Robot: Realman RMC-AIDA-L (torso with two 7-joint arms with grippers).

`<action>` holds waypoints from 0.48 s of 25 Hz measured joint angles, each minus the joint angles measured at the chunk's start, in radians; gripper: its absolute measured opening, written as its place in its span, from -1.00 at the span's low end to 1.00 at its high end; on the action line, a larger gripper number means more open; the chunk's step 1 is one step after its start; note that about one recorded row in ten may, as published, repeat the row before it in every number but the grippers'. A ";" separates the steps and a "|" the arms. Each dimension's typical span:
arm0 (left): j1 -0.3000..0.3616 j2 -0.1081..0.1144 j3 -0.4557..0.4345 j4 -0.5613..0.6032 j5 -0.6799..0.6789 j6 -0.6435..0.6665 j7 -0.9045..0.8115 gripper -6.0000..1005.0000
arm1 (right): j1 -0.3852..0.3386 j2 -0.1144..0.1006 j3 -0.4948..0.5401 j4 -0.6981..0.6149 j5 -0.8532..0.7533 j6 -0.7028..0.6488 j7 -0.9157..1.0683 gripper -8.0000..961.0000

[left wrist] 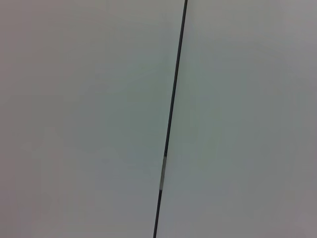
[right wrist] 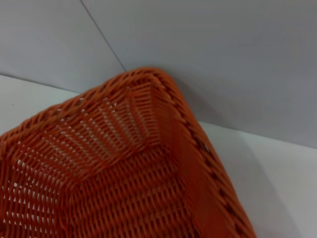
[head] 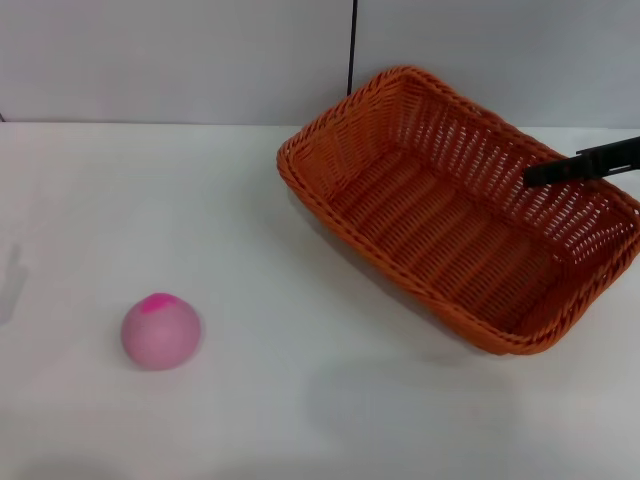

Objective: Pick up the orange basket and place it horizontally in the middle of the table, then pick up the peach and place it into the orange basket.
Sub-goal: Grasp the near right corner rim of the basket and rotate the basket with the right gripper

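Note:
The orange basket (head: 455, 215) is at the right of the white table (head: 300, 400), turned diagonally, and it holds nothing. It also fills the lower left of the right wrist view, where the orange basket (right wrist: 124, 168) shows one inner corner and its braided rim. My right gripper (head: 545, 172) comes in from the right edge as a black finger over the basket's far right rim; whether it grips the rim does not show. The peach (head: 161, 332), pale pink with a magenta patch, lies on the table at the front left, far from the basket. My left gripper is out of view.
A grey wall (head: 180, 60) with a thin black vertical seam (head: 352, 45) stands behind the table. The left wrist view shows only that grey wall (left wrist: 89, 119) and its black seam (left wrist: 171, 119). A shadow lies on the table along the basket's near side.

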 joint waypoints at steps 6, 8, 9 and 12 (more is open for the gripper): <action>-0.002 0.000 0.000 -0.005 0.001 0.001 -0.001 0.60 | 0.014 0.009 -0.001 0.047 0.001 0.045 -0.025 0.28; -0.002 0.001 0.000 -0.007 0.001 0.001 -0.001 0.60 | 0.014 0.010 -0.001 0.047 0.002 0.048 -0.026 0.27; -0.002 0.001 0.000 -0.007 0.001 0.001 -0.001 0.60 | 0.013 0.011 -0.001 0.046 0.002 0.051 -0.028 0.26; -0.002 0.000 0.000 -0.007 0.002 0.003 -0.002 0.60 | 0.013 0.011 0.000 0.048 0.003 0.054 -0.038 0.25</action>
